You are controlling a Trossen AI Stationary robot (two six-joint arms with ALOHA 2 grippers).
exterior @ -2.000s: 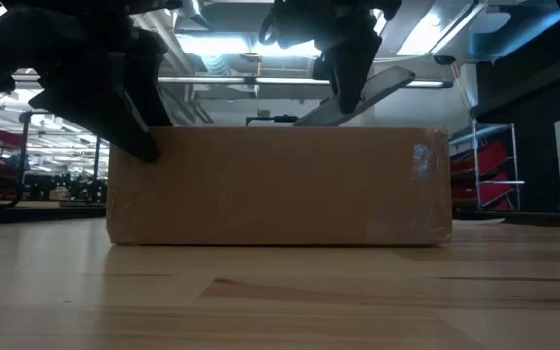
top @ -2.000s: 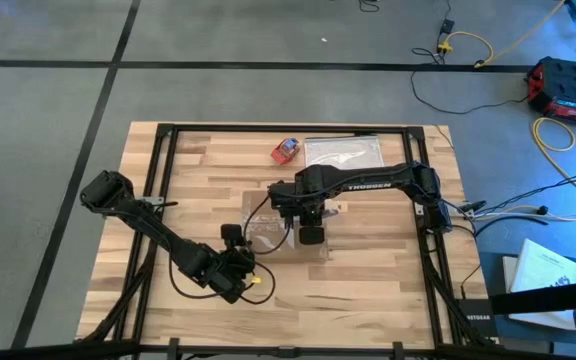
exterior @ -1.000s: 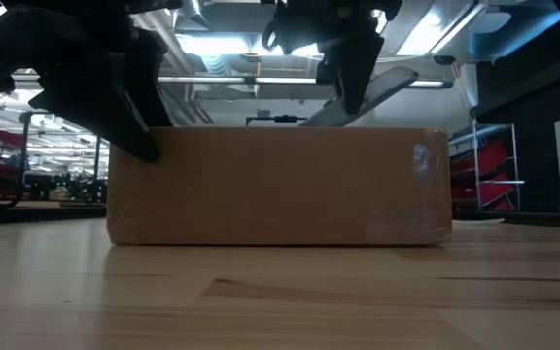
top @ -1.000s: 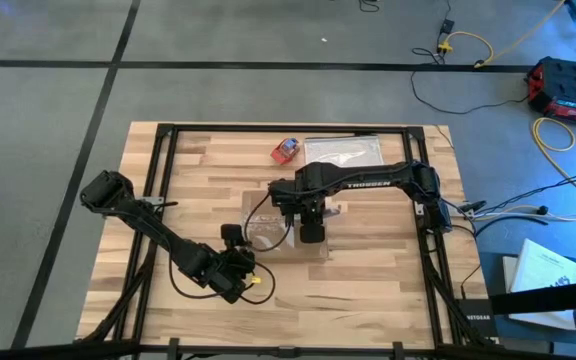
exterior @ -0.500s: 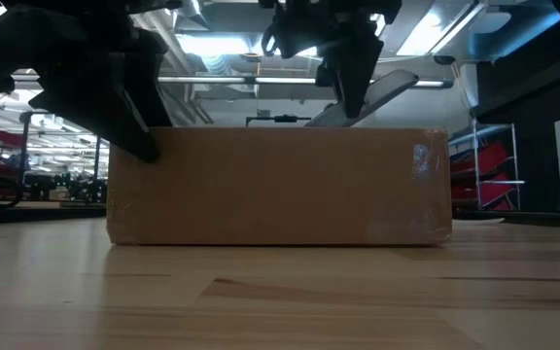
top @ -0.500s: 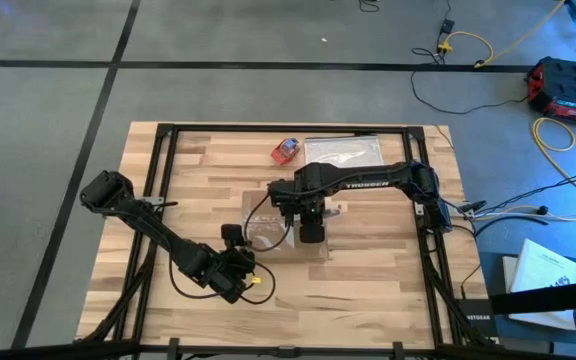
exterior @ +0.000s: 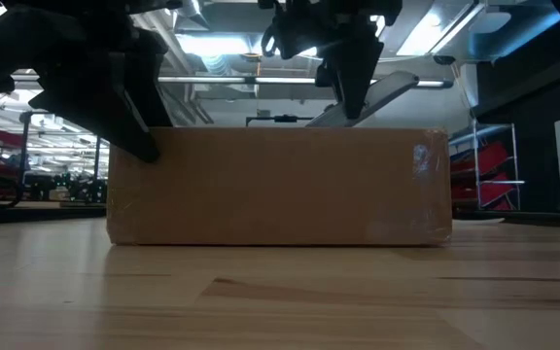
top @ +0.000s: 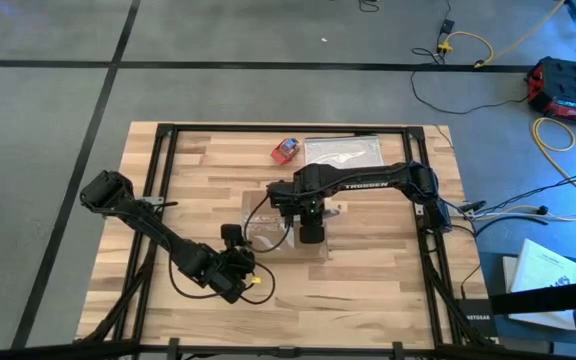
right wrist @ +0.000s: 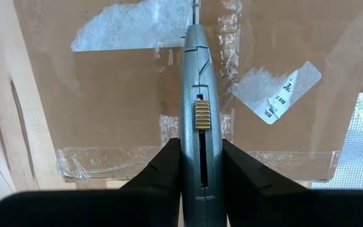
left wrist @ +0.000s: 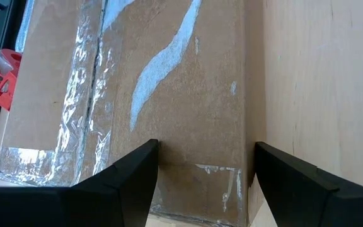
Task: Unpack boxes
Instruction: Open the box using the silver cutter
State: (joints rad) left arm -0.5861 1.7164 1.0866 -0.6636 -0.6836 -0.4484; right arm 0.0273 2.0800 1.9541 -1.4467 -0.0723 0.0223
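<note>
A pale wooden table [top: 368, 280] stands on grey floor [top: 48, 100]. The taped brown box [exterior: 280, 185] lies under the right end effector [right wrist: 197, 161], which grips a grey knife [right wrist: 197, 82]; the left end effector [left wrist: 200, 170] straddles its corner, fingers apart.

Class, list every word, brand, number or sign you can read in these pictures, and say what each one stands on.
"TROSSEN": white letters on the right arm, seen from above.
Small dark print on the torn white label stuck to the cardboard box: too small to read.
"NETGEAR": white letters on the black box at the table's lower right, seen from above.
Nothing else is readable.
</note>
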